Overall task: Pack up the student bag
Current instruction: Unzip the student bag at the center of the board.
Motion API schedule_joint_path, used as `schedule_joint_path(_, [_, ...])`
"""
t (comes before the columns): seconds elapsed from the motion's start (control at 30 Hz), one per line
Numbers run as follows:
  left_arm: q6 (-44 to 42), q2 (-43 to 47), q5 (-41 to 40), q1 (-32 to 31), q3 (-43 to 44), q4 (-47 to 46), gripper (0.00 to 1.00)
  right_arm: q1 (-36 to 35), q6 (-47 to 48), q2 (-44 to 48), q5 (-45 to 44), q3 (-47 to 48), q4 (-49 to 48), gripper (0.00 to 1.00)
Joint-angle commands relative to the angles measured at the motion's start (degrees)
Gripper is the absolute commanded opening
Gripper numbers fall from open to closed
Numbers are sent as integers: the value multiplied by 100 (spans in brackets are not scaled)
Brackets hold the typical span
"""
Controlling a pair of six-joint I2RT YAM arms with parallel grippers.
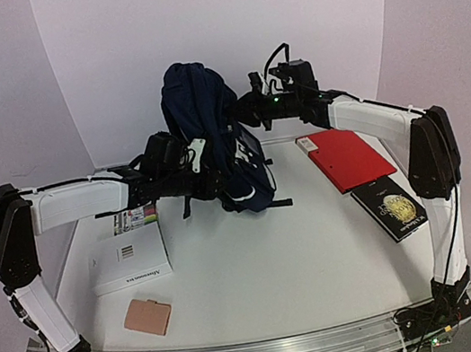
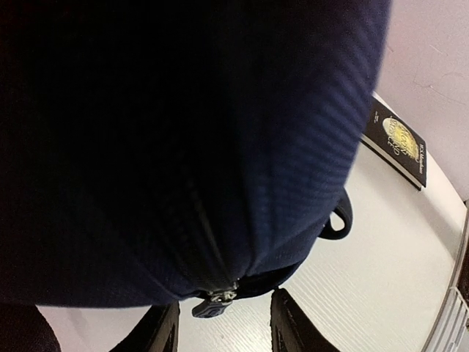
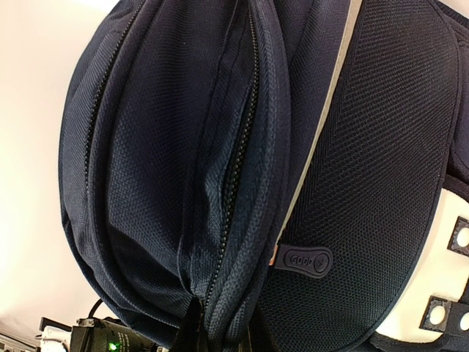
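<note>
The soft, saggy student bag [image 1: 202, 118] was pinched at its seam by the right pincer [image 3: 220, 331], while the open left pincer [image 2: 223, 330] flanked the zipper pull [image 2: 212, 304], likely its best hold.

the student bag [image 2: 183, 132] fills most of the view, dark navy above the white desk [image 2: 381, 279]. its zip line runs down to a metal zip pull [image 2: 213, 302] hanging just above the left claw [image 2: 223, 330], whose fingers [image 2: 293, 330] stand apart. a black strap loop [image 2: 338, 220] pokes out at the right. a black book [image 2: 399, 143] with a gold emblem lies on the desk beyond.
</note>
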State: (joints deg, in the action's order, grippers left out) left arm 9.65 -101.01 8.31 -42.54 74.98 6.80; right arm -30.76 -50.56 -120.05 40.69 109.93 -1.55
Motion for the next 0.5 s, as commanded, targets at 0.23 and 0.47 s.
schedule_joint_path(0.23, [-99,-72,-144,21,161,-507,27,34,-252,140,176,176,-459,0])
schedule_joint_path(0.47, [65,112,-200,70,-113,-444,28,34,-235,150,176,185,-468,0])
